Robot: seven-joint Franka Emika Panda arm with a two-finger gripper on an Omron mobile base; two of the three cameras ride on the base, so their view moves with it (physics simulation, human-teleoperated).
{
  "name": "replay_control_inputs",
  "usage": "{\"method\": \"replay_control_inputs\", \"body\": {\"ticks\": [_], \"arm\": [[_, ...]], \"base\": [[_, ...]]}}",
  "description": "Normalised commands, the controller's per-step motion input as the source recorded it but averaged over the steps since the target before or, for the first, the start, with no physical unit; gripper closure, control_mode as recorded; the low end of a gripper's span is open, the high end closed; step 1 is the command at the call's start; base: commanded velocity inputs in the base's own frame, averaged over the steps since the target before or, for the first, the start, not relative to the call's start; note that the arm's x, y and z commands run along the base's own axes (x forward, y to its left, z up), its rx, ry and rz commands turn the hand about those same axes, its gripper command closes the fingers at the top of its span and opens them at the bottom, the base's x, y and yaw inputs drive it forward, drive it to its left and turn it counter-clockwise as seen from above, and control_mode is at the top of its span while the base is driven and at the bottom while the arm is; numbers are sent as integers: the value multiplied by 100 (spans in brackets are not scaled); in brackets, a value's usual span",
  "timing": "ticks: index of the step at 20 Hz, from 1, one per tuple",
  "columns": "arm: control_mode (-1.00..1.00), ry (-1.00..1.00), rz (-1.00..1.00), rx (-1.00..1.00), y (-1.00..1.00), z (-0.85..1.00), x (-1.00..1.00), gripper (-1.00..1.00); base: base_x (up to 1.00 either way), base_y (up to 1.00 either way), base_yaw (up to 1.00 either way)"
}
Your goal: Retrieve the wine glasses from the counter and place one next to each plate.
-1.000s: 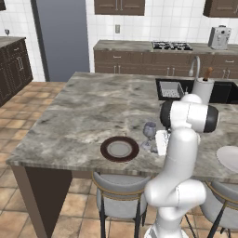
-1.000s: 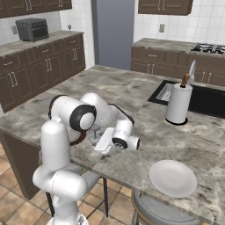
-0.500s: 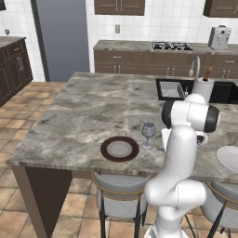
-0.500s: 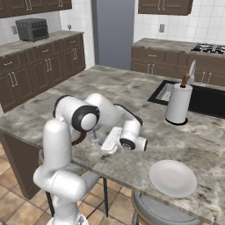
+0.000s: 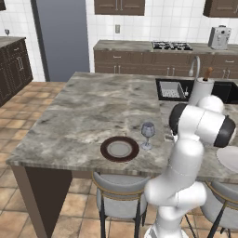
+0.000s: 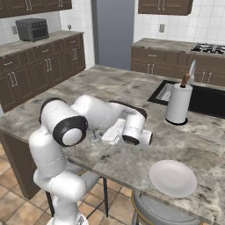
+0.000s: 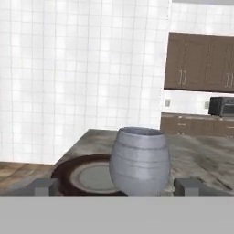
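Note:
A clear grey-blue wine glass point(image 5: 148, 133) stands upright on the marbled island, just right of the plate with a dark brown rim and grey centre point(image 5: 120, 149). In the hand view its bowl point(image 7: 139, 160) sits between my gripper's point(image 7: 115, 187) two dark fingertips point(image 7: 43, 186), with a gap on each side. The gripper is open and holds nothing. The brown-rimmed plate point(image 7: 84, 176) lies just left of the glass. A plain white plate point(image 6: 172, 178) lies on the island to my right. A small stemmed shape point(image 5: 6, 32), perhaps another glass, stands on the far left counter point(image 5: 9, 41).
A white paper-towel roll point(image 6: 178, 104) stands by the sink point(image 6: 167, 92) at the island's far right. Stools point(image 5: 120, 197) are tucked under the near edge. A toaster oven point(image 6: 32, 29) sits on the left counter, and a cooktop point(image 5: 171, 45) on the back counter.
My hand has drawn back a little to the right, away from the wine glass. The glass stays upright beside the brown-rimmed plate.

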Motion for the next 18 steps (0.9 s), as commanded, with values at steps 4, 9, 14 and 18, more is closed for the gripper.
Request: {"method": "replay_control_inputs", "body": {"ticks": [4, 9, 14, 18], "arm": [[-100, 11, -13, -3, 6, 100, -55, -100], [-100, 5, -17, -13, 34, 99, -60, -100], [-100, 18, -28, -15, 35, 100, -40, -100], [-100, 30, -32, -12, 33, 100, -38, -100]], "base": [[0, 0, 0], [0, 0, 0], [0, 0, 0], [0, 0, 0]]}}
